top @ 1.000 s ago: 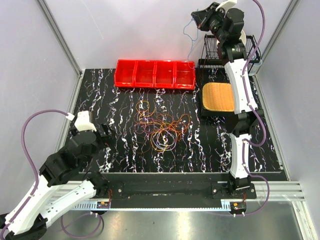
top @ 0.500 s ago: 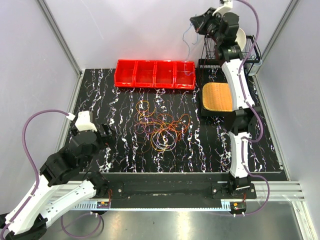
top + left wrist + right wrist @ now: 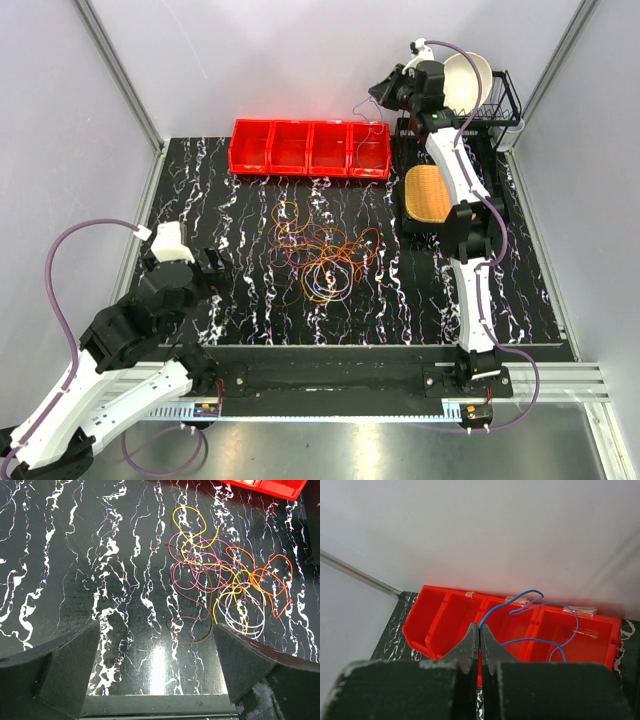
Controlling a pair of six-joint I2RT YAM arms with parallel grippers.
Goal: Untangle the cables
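Pale grey walls close in a black, white-veined marble-look tabletop point(image 3: 230, 290), and a long red plastic bin with four compartments point(image 3: 308, 170) stands along its far edge. Near the middle of the table lies the tangle of thin looped cables point(image 3: 322, 255), with orange, yellow, pink, brown and whitish wires crossing over one another. It sits well apart from both arms. The right gripper point(image 3: 480, 627) is raised high at the far right, its fingers pressed together on one thin blue cable point(image 3: 532, 639). That cable curls and hangs in front of the bin's right-hand compartments. Whether its free end touches the bin cannot be told. The left gripper point(image 3: 156, 626) hovers high by the table's left side, fingers spread wide and holding nothing, with its camera looking across at the heap. The step in hand appears to be putting away a single separated cable, and since most wires lie knotted together, the task looks far from done. The next move probably calls for lowering the right gripper over one compartment so the springy loops settle inside its walls, then parting the fingers. The curl could easily drape over the rim or cling to a finger.
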